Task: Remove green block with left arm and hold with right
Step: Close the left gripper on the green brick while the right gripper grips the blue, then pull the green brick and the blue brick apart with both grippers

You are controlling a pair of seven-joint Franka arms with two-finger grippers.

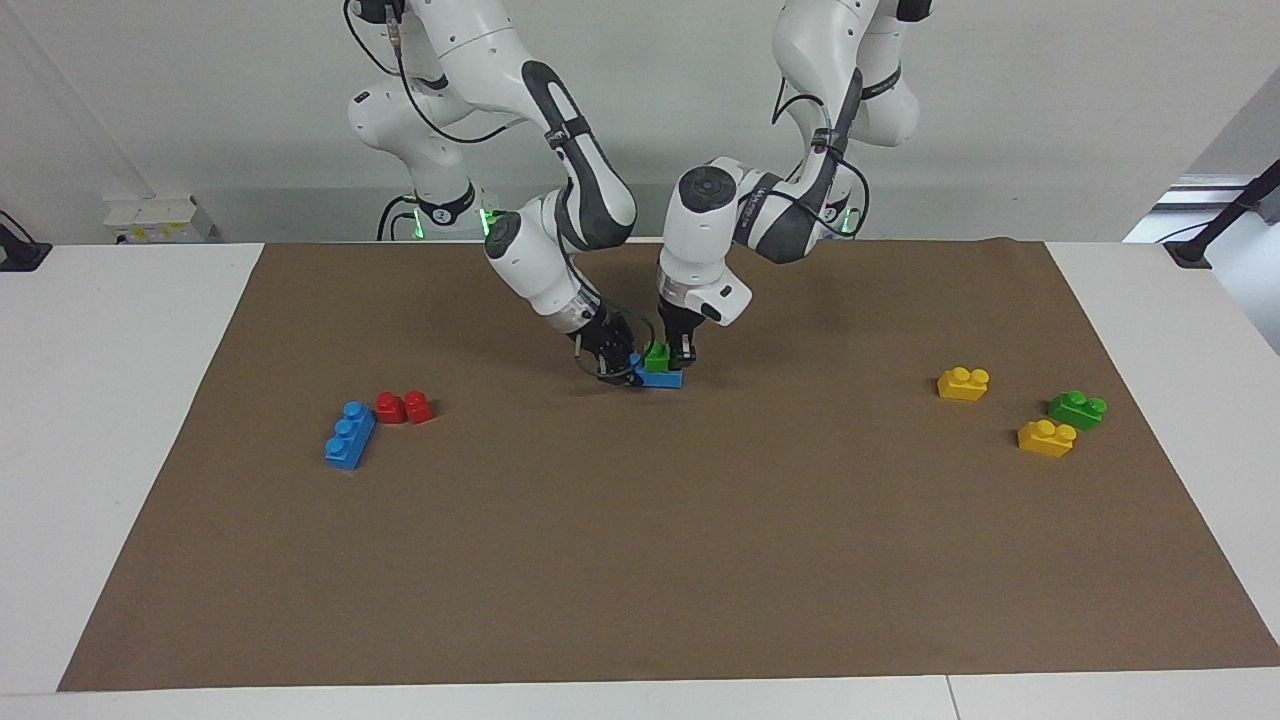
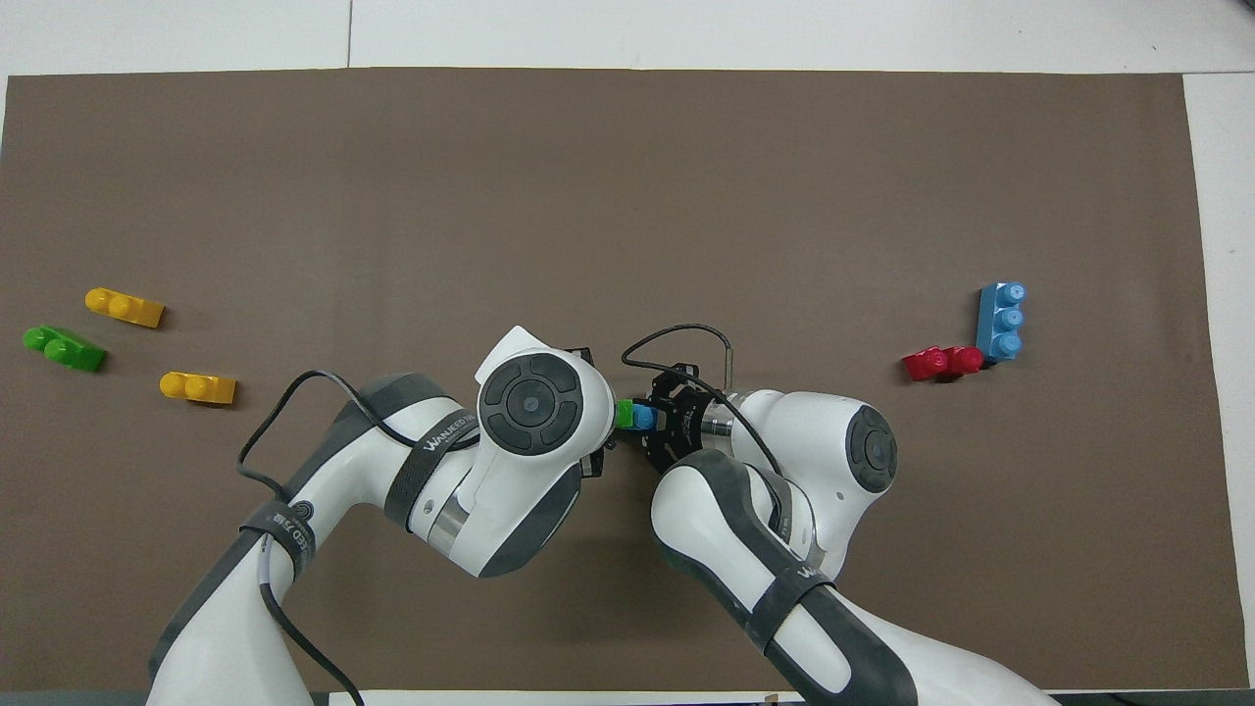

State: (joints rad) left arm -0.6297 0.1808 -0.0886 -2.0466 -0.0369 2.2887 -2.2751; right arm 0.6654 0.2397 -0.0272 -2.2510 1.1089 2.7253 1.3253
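The right claw (image 1: 617, 365) comes down slanted at mid-bench, clamped on the end of a blue brick (image 1: 664, 379) lying on the brown mat (image 1: 640, 560). Just beside it, the left claw (image 1: 672, 352) points straight down, closed on the green block (image 1: 657, 357) stacked on that brick. Toward the right arm's end lie a blue three-stud brick (image 1: 349, 435) and red brick (image 1: 404, 407); toward the left arm's end, two yellow bricks (image 1: 963, 383) and another green brick (image 1: 1077, 409), well apart from both claws.
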